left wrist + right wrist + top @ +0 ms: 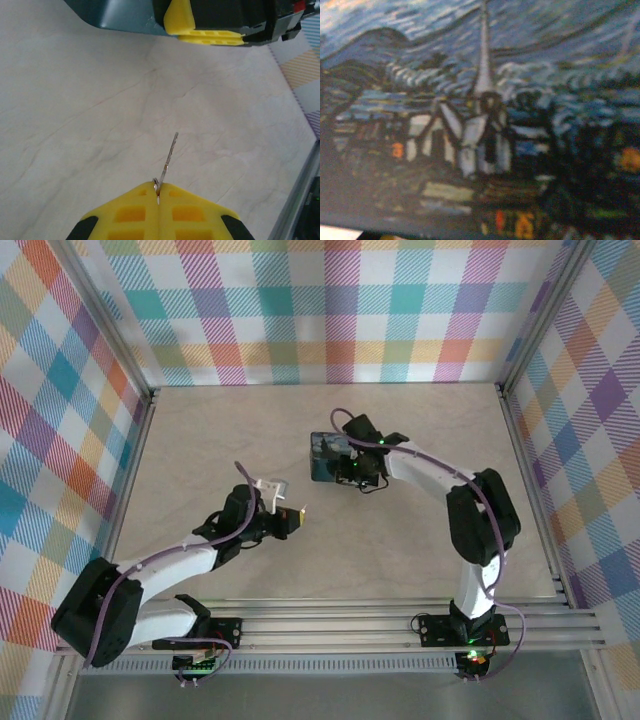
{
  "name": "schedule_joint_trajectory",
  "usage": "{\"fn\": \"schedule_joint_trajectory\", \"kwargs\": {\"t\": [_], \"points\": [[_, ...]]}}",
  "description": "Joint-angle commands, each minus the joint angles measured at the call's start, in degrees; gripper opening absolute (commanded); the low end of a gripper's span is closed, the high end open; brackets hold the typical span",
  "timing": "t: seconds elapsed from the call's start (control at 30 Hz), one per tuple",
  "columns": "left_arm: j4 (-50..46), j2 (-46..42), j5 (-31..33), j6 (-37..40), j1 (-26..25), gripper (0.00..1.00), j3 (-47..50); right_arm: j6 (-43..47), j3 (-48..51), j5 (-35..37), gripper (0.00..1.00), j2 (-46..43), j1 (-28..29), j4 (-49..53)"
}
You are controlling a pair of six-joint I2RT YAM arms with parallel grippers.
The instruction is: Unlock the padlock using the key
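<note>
Our left gripper (158,192) pinches the key (170,157), its blade jutting forward above the table (75,125). Our right gripper (357,473) sits against the painted box (324,454); we cannot tell its jaws' state

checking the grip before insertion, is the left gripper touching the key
Touching. The left wrist view shows the left gripper closed on the base of the key, the blade sticking out ahead.
</note>
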State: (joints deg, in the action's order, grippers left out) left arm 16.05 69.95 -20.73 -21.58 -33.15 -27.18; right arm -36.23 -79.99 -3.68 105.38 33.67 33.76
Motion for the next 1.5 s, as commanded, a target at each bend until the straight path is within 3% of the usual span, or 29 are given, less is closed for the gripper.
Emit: {"fn": "schedule_joint_trajectory", "kwargs": {"t": [0.0,0.43,1.17,1.47], "points": [[4.9,2.1,-2.8,0.7,-1.9,0.0,-3.3,-3.5,-1.3,-6.6,0.0,-4.0,-0.2,4.3],[16.8,13.0,-6.1,-1.5,-4.3,0.0,-6.3,-4.0,-10.3,-16.8,0.0,0.3,-1.6,13.3],[32.7,21.9,-6.3,-7.6,-2.7,0.0,-4.7,-0.2,-13.3,-21.6,0.0,3.0,-3.5,18.0],[34.5,23.2,-7.0,-8.6,-1.2,0.0,-4.2,0.0,-13.1,-22.7,0.0,3.1,-3.7,18.1]]}}
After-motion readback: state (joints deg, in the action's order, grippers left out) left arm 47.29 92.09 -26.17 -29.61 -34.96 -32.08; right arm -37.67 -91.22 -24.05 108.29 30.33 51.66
